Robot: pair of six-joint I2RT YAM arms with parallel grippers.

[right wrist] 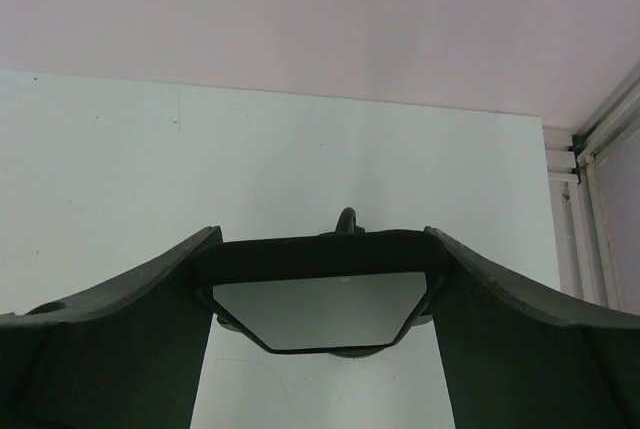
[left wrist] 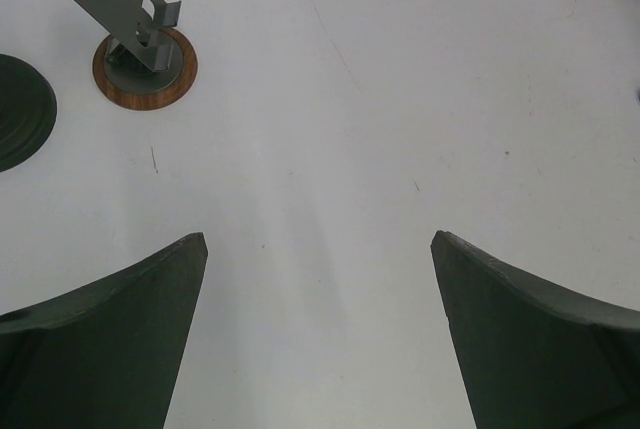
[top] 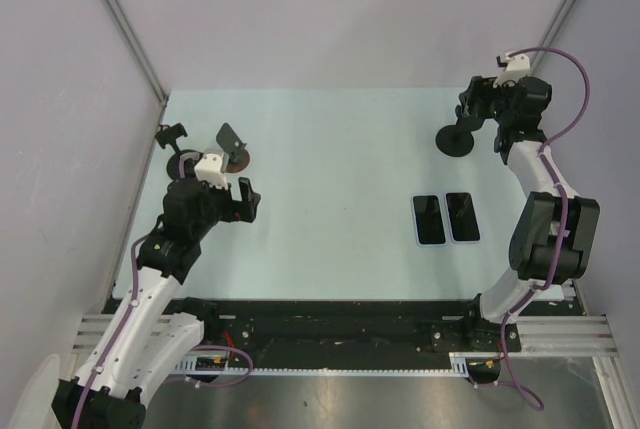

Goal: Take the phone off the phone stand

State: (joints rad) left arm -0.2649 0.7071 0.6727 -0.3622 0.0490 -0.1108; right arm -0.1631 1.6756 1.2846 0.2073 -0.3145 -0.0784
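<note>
No phone is sitting on the black phone stand (top: 458,141) near the far right corner of the counter (top: 330,129). The right claw (right wrist: 320,237) is pinching the stand itself by its side edges, one finger on each flank. The wrist view is tight, so the pads look to be touching the frame rather than plainly squeezing it.

Holding it by the sides is leaving its round base free below, which I judge should let the whole stand be carried by its frame.

The left claw (left wrist: 320,239) is hanging spread wide and holding nothing, over bare counter towards the left edge. There it is staying clear of the work.

Beyond it, by the far left corner, a metal stand (left wrist: 140,49) on a wooden disc and a dark stand (top: 170,137) are both standing unloaded.

Two phones (top: 445,218) are lying flat side by side towards the near right of the counter. That is probably where the stand belongs next.
</note>
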